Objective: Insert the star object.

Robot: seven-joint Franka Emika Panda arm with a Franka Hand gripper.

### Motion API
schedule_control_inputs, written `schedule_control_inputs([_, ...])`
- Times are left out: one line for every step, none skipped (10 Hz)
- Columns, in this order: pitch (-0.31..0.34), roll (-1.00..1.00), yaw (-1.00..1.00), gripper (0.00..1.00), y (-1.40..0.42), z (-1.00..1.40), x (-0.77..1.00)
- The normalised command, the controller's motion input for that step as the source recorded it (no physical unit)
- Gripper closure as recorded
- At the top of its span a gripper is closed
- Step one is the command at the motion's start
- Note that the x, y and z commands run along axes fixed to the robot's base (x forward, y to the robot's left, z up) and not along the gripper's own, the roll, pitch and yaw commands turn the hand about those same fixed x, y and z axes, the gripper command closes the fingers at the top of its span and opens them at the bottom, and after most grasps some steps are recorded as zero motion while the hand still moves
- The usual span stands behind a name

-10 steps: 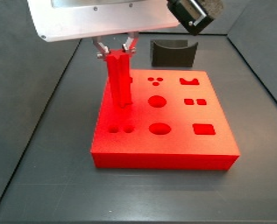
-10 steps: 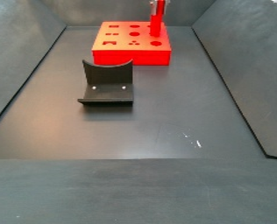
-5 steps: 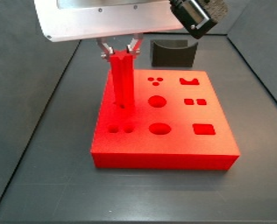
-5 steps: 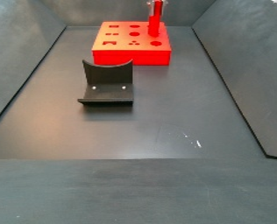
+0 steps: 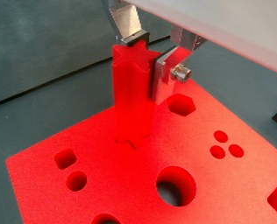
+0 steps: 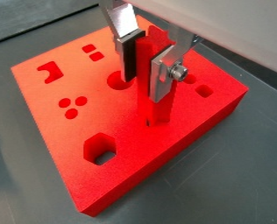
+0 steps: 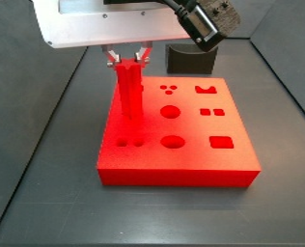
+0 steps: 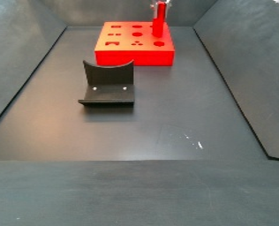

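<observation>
The star object, a long ridged bright red peg, stands upright with its lower end on the top face of the wide red block. It shows in both wrist views and both side views. My gripper is shut on the peg's top, a silver finger pressed on each side; it also shows in a wrist view and a side view. The block has several shaped holes. Whether the peg's tip sits in a hole I cannot tell.
The dark grey curved holder stands on the dark floor in front of the block; in a side view it stands behind the block. Dark walls enclose the floor.
The gripper and the peg have shifted slightly; the peg stays upright on the block, still gripped.
</observation>
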Motion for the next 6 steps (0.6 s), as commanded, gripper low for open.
schedule_control_inputs([0.020,0.06,0.00,1.00,0.00,0.00,0.00])
schedule_control_inputs([0.006,0.03,0.00,1.00,0.00,-0.12,0.08])
schedule_control_inputs([0.000,0.12,0.00,1.00,-0.05,-0.82,0.13])
schedule_control_inputs([0.189,0.22,-0.05,1.00,0.00,-0.67,0.36])
schedule_control_inputs([0.259,0.27,-0.08,1.00,0.00,-0.47,0.28])
schedule_control_inputs([0.261,0.23,-0.19,1.00,0.02,-0.52,0.37])
